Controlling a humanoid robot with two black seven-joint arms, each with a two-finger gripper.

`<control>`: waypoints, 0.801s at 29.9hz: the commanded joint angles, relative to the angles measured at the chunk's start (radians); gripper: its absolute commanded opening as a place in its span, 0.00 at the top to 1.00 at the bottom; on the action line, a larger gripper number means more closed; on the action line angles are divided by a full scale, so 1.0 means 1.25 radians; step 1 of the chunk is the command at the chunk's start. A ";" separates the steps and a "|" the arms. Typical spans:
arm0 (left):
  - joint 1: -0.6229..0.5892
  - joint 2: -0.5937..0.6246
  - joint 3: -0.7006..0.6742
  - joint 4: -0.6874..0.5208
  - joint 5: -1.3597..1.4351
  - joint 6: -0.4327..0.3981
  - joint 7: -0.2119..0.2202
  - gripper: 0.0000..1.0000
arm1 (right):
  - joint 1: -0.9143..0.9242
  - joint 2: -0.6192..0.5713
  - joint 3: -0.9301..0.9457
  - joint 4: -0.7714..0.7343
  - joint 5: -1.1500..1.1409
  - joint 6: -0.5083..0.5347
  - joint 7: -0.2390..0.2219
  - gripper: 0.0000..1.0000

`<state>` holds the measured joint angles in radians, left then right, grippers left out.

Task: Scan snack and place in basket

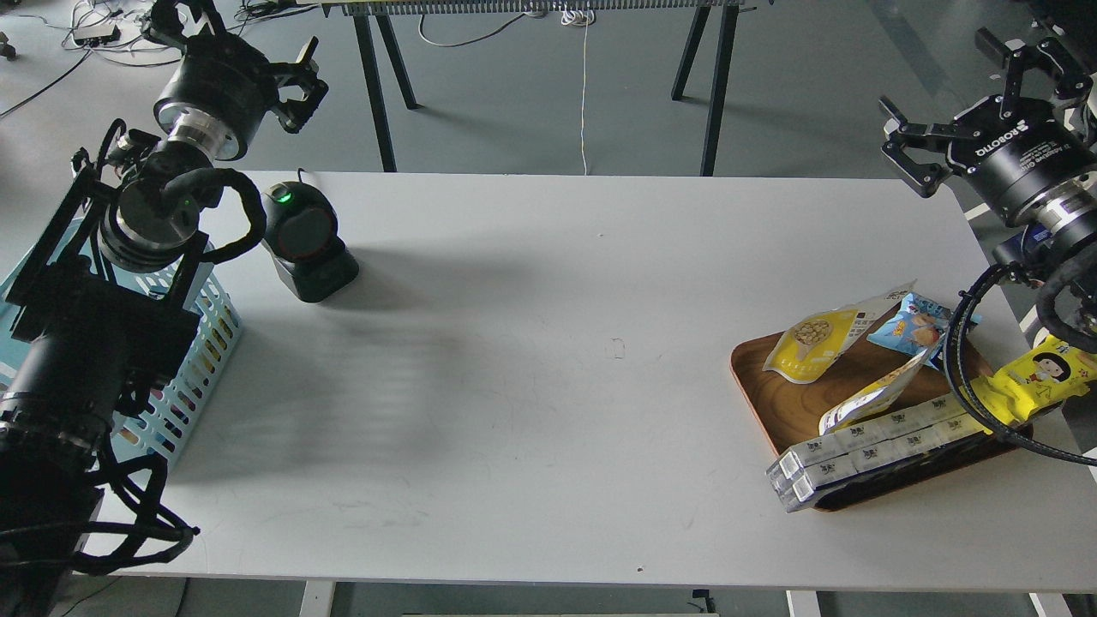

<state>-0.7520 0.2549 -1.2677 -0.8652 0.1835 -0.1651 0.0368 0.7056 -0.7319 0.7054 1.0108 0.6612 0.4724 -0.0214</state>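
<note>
The snack (810,343), a yellow pouch with a heart-shaped picture of beige nuts, lies flat on the brown wooden tray (758,386) at the table's right. A second, similar pouch (874,392) leans beside it, showing its white back. The light blue basket (206,338) stands at the table's left edge, mostly hidden behind my left arm. My left gripper (307,86) hangs open and empty above the back left corner. High over the table's right edge, my right gripper (938,90) is open and empty, well above the tray.
A black scanner (304,240) with a green light stands at the back left, near the basket. The tray also holds a small blue snack bag (917,326), a long yellow packet with a cartoon face (1041,373) and white boxed packs (874,446).
</note>
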 commanded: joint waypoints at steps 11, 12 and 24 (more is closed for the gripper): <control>0.000 0.003 0.002 0.007 0.002 -0.007 -0.007 0.00 | -0.001 -0.004 -0.002 0.003 -0.004 -0.001 0.001 0.01; 0.000 0.003 0.002 0.009 0.002 -0.005 -0.007 0.00 | -0.001 -0.004 -0.002 0.004 -0.004 -0.001 0.001 0.01; -0.002 0.002 -0.004 0.005 -0.001 -0.014 -0.010 0.00 | 0.034 -0.046 -0.022 0.023 -0.001 -0.028 0.001 0.01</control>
<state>-0.7517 0.2585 -1.2725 -0.8589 0.1828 -0.1910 0.0280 0.7243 -0.7610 0.6932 1.0367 0.6565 0.4496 -0.0198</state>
